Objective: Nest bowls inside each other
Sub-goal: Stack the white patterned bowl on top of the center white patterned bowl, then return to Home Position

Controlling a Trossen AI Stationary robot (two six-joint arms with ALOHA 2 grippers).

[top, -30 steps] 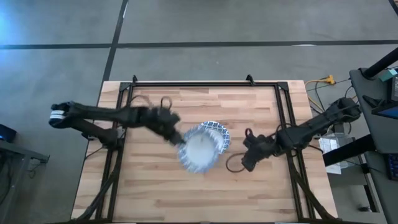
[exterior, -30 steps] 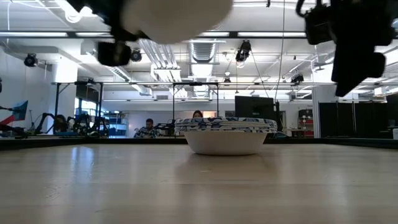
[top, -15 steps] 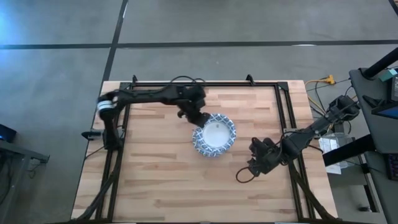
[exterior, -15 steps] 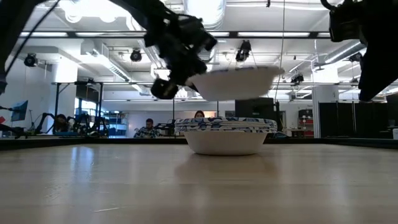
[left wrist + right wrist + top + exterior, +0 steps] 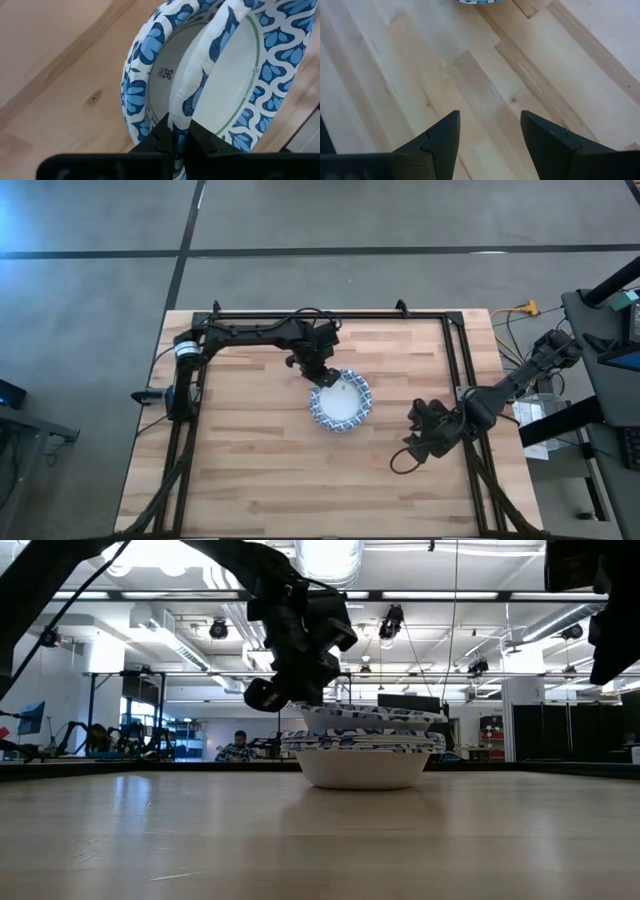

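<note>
While a second ago it swung high, the top bowl [image 5: 372,718] now sits tilted on the stack of bowls [image 5: 340,401] at table centre, left gripper [image 5: 179,137] clamped on its rim (release pending); right gripper [image 5: 489,134] waits half open at 3 o'clock.

My two arms are matte black, jointed tubes with thin black cables looping off them. The left arm [image 5: 250,330] wears a pale band near its base, upper left of the overhead frame. The right gripper [image 5: 487,140] has flat, wedge-shaped black fingers.
</note>
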